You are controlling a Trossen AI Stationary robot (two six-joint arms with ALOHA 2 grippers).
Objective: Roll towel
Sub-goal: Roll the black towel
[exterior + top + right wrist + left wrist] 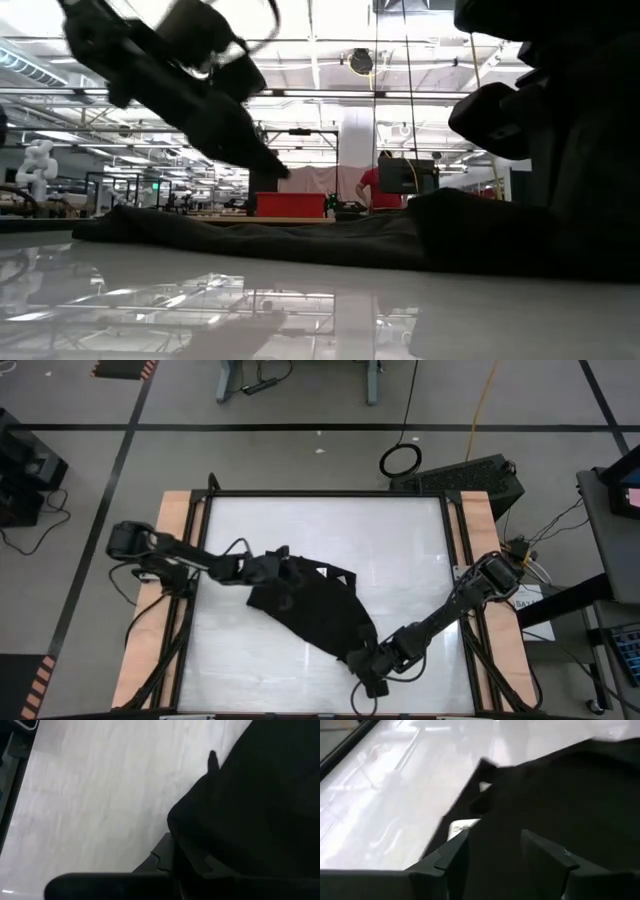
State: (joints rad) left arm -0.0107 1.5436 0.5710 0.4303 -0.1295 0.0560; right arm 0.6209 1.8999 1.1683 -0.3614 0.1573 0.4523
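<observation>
The black towel lies crumpled on the white table, narrowing toward the near right. My left gripper hovers open over the towel's far left part. In the left wrist view its two fingers stand apart above the cloth, beside a small white tag. In the low view its fingertip is clear above the towel. My right gripper is shut at the towel's near right end. My right gripper is shut on the towel's near right end, where the cloth bunches up between the fingers. It comes slanting down from the table's right side. The cloth rises a little toward the gripper. The rest lies slack on the table. I cannot tell how many layers it holds.
Wooden rails and a black frame run along both sides of the table. Bare tabletop shows at the far side and near left. Beyond the table, a red box and a person in a red shirt show in the room.
</observation>
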